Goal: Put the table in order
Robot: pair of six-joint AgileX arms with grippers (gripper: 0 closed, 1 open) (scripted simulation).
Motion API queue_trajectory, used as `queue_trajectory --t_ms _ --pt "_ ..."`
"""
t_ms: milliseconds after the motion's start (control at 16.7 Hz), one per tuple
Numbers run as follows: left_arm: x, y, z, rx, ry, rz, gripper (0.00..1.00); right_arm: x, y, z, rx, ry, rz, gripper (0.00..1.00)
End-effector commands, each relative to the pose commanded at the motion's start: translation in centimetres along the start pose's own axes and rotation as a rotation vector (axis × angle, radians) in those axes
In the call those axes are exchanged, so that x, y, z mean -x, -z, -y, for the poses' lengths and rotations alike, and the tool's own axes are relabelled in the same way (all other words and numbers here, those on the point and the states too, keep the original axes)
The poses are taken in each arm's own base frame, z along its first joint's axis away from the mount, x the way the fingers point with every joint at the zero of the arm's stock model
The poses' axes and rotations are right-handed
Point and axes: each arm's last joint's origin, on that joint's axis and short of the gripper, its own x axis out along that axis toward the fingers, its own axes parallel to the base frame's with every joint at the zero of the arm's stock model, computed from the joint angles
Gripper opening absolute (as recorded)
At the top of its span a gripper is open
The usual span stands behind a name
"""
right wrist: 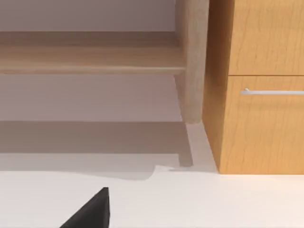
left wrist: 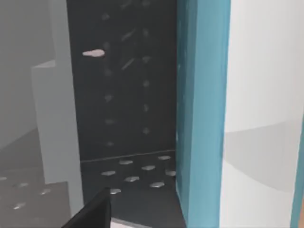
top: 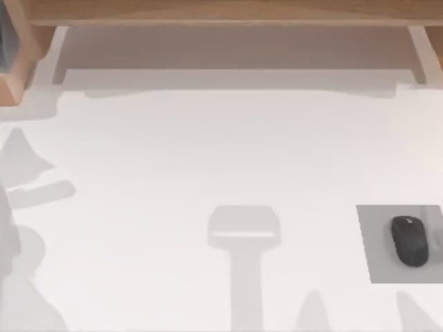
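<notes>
A black mouse (top: 410,241) sits on the grey mat (top: 381,266) at the tabletop's (top: 208,152) near right; whether either end effector is wide or narrow, I cannot tell; approach from above, gripping the mouse's sides squarely.

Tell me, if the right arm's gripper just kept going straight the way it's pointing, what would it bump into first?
Probably the light wooden shelf at the back of the table. The right wrist view looks across bare white tabletop toward the shelf's flat upright panel and a wooden drawer cabinet beside it. Depth is hard to judge.
</notes>
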Motion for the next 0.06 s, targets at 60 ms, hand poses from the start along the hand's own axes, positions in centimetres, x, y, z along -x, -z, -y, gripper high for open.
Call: queue_trajectory --t_ms 60 --pt "0.08 0.01 0.07 0.0 0.001 0.0 1.0 0.0 0.0 0.0 0.0 0.0 0.0 1.0"
